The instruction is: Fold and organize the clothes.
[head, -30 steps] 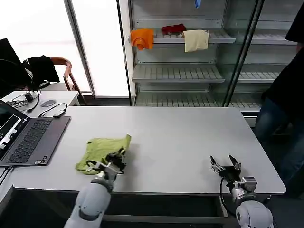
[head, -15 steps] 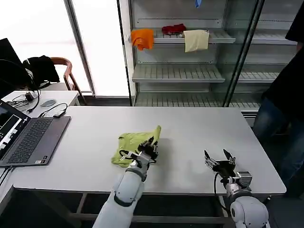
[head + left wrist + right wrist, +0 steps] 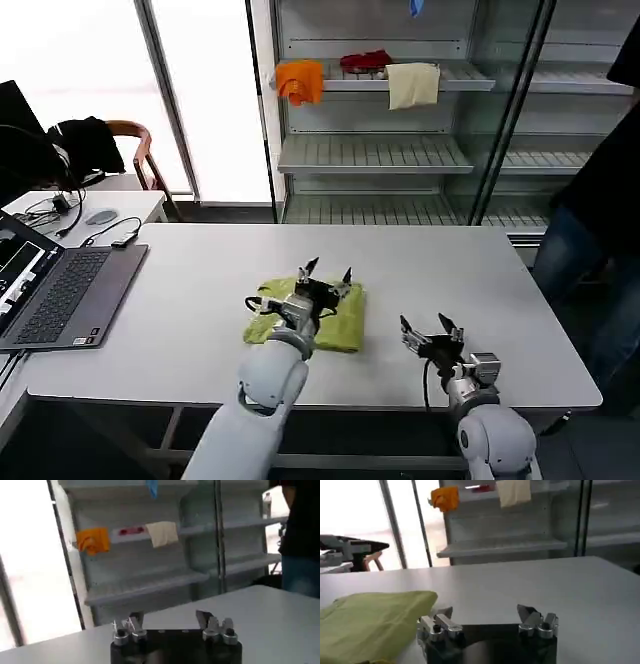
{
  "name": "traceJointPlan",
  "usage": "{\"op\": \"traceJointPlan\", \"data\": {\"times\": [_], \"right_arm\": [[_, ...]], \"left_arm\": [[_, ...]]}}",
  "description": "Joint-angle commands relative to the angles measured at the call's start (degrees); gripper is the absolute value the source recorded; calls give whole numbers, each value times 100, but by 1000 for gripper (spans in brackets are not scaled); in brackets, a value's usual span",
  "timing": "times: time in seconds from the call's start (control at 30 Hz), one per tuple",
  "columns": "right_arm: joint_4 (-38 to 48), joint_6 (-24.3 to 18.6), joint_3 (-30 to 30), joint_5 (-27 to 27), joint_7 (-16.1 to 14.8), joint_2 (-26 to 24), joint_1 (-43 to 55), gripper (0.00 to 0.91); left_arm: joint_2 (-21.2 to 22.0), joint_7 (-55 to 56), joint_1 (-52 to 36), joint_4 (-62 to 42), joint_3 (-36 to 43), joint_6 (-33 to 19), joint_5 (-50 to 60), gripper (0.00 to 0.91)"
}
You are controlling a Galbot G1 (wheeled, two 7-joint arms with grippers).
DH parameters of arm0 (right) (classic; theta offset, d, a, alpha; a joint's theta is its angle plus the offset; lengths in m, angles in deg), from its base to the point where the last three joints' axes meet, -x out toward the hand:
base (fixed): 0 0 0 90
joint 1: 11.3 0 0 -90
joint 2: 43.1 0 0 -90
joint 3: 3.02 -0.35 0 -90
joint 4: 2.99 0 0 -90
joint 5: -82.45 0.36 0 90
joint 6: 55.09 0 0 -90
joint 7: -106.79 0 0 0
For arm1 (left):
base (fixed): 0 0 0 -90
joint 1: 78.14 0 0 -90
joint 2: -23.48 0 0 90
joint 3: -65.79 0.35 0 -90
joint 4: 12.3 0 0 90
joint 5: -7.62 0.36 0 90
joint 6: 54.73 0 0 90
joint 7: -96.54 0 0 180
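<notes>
Lime T-shirt (image 3: 322, 322), folded, long axis left-right, under open left tool (image 3: 325, 272); right tool (image 3: 431, 327) open.

One folded lime yellow-green T-shirt of soft thin fabric (image 3: 322, 318) lies on one white rectangular table (image 3: 420, 265). Two black metal grippers, left (image 3: 326, 272) and right (image 3: 431, 326), are in view. Three cloths are on the shelf: one orange (image 3: 299, 80), one red (image 3: 365, 61), one cream (image 3: 412, 84); one grey open laptop (image 3: 60, 290) sits at the table's edge.

Strong daylight pours through the glass door (image 3: 195, 100) at far left, blown out to white. The table (image 3: 430, 270) is evenly lit, with soft shadows. Both wrist views look soft; the shelves (image 3: 150, 582) are blurred.
</notes>
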Motion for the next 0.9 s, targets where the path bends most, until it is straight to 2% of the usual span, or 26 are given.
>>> {"op": "traceJointPlan", "data": {"times": [0.03, 0.2, 0.37, 0.4, 0.43, 0.47, 0.5, 0.53, 0.73, 0.9], "right_arm": [[254, 497, 871, 584, 34, 441, 305, 907], [437, 499, 1112, 641, 1, 595, 291, 907], [403, 496, 1211, 596, -59, 496, 176, 887], [370, 496, 1223, 596, -59, 469, 151, 806], [354, 496, 1240, 591, -60, 426, 114, 524], [335, 496, 1248, 585, -64, 409, 96, 322], [312, 493, 1267, 583, -30, 370, 66, 40], [302, 493, 1257, 580, -32, 370, 54, 0], [123, 492, 1061, 560, -31, 387, -42, 0], [37, 492, 861, 585, 88, 271, -39, 0]], "left_arm": [[-1077, 35, 50, 628, -1198, -19, -942, 907], [-1505, -353, 460, 556, -2101, -189, -975, 907], [-1779, -399, 734, 509, -2536, -205, -1246, 907], [-1809, -398, 780, 519, -2579, -207, -1281, 907], [-1842, -398, 832, 540, -2614, -217, -1294, 907], [-1860, -403, 886, 571, -2631, -224, -1302, 907], [-1871, -411, 937, 599, -2642, -229, -1316, 907], [-1874, -422, 970, 631, -2649, -231, -1316, 907], [-1779, -424, 1081, 729, -2592, -251, -1283, 907], [-1704, -421, 1088, 709, -2590, -267, -1225, 907]]}}
